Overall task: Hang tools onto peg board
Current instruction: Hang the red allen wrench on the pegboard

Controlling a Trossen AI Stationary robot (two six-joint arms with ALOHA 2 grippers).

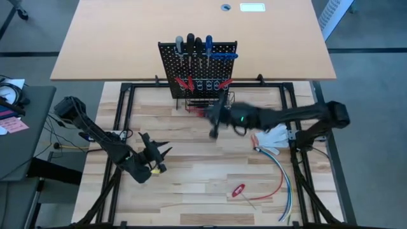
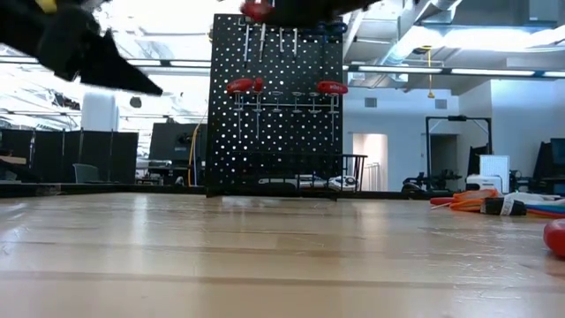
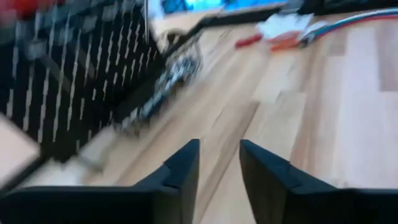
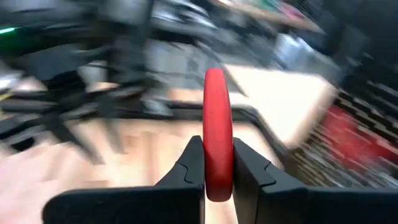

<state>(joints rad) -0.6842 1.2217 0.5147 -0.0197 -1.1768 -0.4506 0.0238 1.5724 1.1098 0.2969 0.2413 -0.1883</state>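
The right gripper [image 4: 217, 171] is clamped on a small red-handled tool [image 4: 217, 130], the handle pinched between both dark fingers and standing up between them; in the high view this gripper [image 1: 215, 127] sits just in front of the black perforated upright peg board [image 1: 166, 63], near its black wire basket [image 1: 196, 105]. The board already carries black- and blue-handled screwdrivers [image 1: 194, 44] along its top and red-handled tools [image 2: 240, 86] on the ring holders lower down. One more red-handled tool [image 1: 238, 189] lies on the pale wooden tabletop [image 1: 191, 184], near the red, blue and white cables [image 1: 283, 175] and well apart from the board. The left gripper [image 1: 154, 154] waits over the table's left half, its fingers [image 3: 180, 168] parted with nothing between them. The step in hand looks like carrying the held tool from the board to the tabletop. To do it well, I would bring the tool's shaft away from the board, well clear of the neighbouring red handles, lower it until it rests on the tabletop, and only then release. A careless move away risks knocking the hung tools or dropping this one into the basket, so the wrist should be clear of the board before descending
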